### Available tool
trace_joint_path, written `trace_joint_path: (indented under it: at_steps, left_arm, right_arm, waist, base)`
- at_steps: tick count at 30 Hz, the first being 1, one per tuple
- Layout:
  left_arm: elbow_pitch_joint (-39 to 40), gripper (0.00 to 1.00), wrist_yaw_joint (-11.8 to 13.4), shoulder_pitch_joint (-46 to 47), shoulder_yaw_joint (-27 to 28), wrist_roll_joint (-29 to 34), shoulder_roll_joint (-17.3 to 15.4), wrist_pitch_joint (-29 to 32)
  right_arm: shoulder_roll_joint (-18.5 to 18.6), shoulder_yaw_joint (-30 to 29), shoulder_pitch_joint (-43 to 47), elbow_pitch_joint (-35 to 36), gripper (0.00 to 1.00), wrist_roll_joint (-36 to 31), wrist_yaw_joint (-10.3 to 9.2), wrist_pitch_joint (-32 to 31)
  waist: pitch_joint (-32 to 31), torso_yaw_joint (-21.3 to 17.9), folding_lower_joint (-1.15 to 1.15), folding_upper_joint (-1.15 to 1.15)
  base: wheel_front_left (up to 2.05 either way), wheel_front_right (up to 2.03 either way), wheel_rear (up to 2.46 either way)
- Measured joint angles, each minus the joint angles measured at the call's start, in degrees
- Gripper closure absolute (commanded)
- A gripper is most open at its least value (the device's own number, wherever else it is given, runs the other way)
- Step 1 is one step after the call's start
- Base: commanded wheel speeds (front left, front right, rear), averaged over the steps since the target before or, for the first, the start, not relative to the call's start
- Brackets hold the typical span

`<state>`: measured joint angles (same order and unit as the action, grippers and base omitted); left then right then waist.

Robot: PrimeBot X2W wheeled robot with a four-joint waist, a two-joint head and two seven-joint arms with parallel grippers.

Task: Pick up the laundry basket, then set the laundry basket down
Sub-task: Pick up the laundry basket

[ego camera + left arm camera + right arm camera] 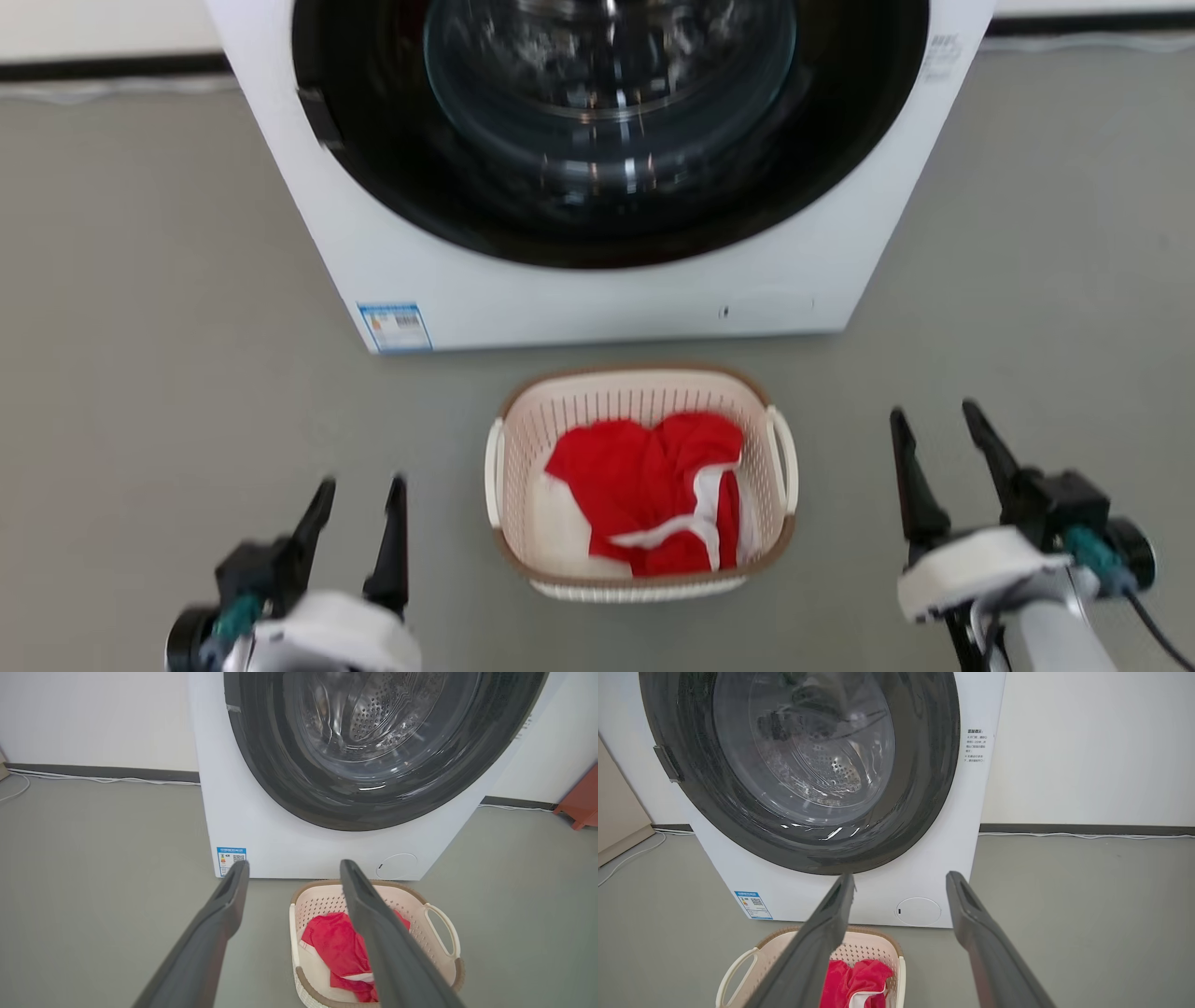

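Note:
The laundry basket stands on the grey floor just in front of the washing machine. It is cream-white and perforated, with a brown rim and white loop side handles, and holds a red and white garment. My left gripper hovers open to the basket's left, apart from it. To the basket's right my right gripper is open too, also clear of it. From the left wrist the basket lies ahead and right of the open left gripper. The right wrist shows the basket low and left of the right gripper.
A white front-loading washing machine with a dark round door stands directly behind the basket. Grey floor spreads to both sides. White cables run along the wall base. A red-brown piece of furniture sits at the far right.

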<state>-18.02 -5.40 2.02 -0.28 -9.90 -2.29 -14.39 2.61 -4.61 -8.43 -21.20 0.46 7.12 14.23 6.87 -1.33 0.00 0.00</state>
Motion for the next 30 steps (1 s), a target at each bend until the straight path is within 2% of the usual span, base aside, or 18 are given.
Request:
trace_joint_path:
  at_steps: [11,20,30]
  left_arm:
    - [-10.33,0.0,-0.75,17.12,-4.75,0.47,0.13,-0.26]
    - [-24.05,0.0,-1.16,31.02,-8.69,1.15,0.3,-0.29]
    - [-31.88,0.0,0.69,40.8,-10.53,0.7,0.48,-0.31]
  right_arm:
    - [0.33,2.31,-17.18,-15.82,0.0,-2.8,0.0,0.13]
    - [0.58,3.57,-30.24,-27.91,0.0,-4.6,0.0,0.14]
    - [0.77,2.48,-37.38,-32.97,0.0,-6.41,0.01,0.14]
  waist:
    - [13.66,0.38,0.0,0.0]
    - [25.29,0.73,0.0,0.0]
    - [34.42,0.29,0.0,0.0]
  base:
    - [0.0,0.0,0.0]
    - [0.0,0.0,0.0]
    - [0.0,0.0,0.0]
